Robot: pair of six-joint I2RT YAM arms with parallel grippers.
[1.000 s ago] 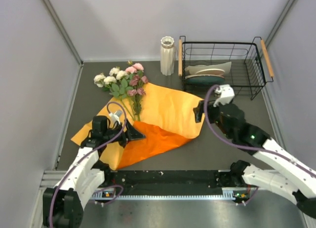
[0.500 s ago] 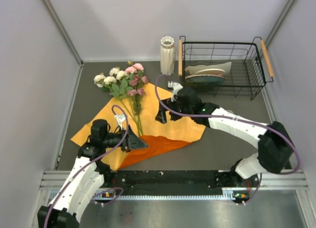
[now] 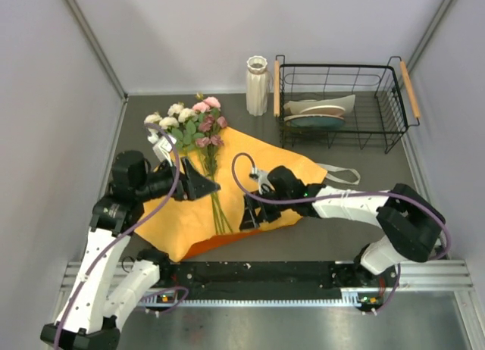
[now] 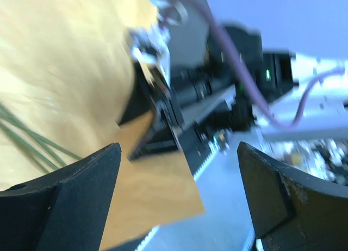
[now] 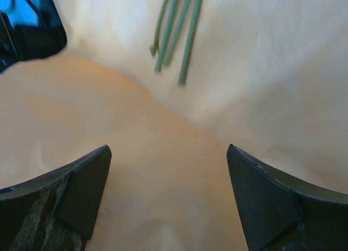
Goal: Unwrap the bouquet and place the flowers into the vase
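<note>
While your left gripper (image 3: 203,185) hangs wide and empty over the orange paper (image 3: 267,167), the flowers (image 3: 188,123) lie just beside it, stems on the sheet, blooms past its far edge. Your right gripper (image 3: 248,215) is wide too, low over the paper, perhaps touching it. The vase (image 3: 257,85) stands upright behind.

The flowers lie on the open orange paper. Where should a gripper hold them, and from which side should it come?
Take the bare stems of the flowers, below the leaves, coming down from above with the jaws across them. The stems lie flat and close together on the paper, a thin bundle, while the heads are wide and soft. The open right gripper hangs just beside their cut ends.
</note>
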